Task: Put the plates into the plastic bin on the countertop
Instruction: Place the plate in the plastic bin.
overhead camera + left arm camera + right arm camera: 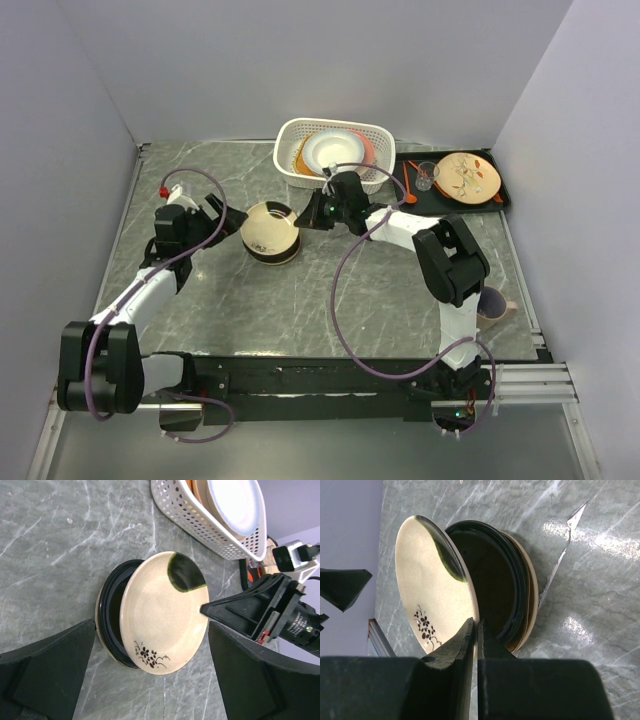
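The right wrist view shows the right gripper clamped on the rim of the cream plate, which is tilted up off the black plate on the countertop. The top view adds the plastic bin behind. The left gripper has its jaws apart. The cream plate bears a green patch and a dark sprig.

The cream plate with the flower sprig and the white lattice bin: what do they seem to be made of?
The cream round plate with a dark flower sprig looks like glazed ceramic: soft sheen, a poured-looking green glaze patch. The white lattice-walled bin looks like moulded plastic: thin, evenly perforated walls, rounded rim.
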Action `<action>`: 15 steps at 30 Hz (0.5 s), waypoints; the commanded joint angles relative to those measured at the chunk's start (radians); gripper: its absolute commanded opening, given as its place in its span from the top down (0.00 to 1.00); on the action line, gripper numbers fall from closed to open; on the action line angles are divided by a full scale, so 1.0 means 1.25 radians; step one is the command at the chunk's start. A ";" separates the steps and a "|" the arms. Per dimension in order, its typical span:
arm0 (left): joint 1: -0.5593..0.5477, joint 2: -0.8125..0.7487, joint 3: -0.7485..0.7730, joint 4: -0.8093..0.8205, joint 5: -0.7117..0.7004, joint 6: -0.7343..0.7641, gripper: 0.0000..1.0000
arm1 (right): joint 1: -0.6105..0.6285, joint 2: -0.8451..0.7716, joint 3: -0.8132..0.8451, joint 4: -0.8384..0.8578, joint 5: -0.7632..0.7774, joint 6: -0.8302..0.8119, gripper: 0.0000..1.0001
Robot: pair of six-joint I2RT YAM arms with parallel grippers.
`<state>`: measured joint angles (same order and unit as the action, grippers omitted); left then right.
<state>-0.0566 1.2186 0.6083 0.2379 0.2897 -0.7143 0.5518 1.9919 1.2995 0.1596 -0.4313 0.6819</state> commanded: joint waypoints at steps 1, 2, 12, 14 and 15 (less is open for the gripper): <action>-0.003 -0.040 -0.006 0.012 -0.007 0.019 0.01 | 0.003 -0.057 0.012 0.015 -0.004 -0.007 0.97; -0.003 -0.041 -0.003 0.010 -0.008 0.019 0.01 | 0.003 -0.057 0.013 0.013 -0.004 -0.007 0.97; 0.001 -0.058 -0.004 0.004 -0.008 0.023 0.01 | 0.003 -0.060 0.022 0.007 0.003 -0.009 0.98; 0.004 -0.059 -0.007 0.002 -0.006 0.024 0.01 | 0.002 -0.061 0.022 0.006 0.005 -0.010 0.99; 0.005 -0.059 -0.007 0.002 -0.007 0.024 0.01 | 0.002 -0.062 0.021 0.007 0.004 -0.009 0.99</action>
<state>-0.0563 1.1748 0.6083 0.2272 0.2897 -0.7074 0.5518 1.9919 1.2995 0.1371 -0.4301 0.6815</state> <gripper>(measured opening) 0.993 0.088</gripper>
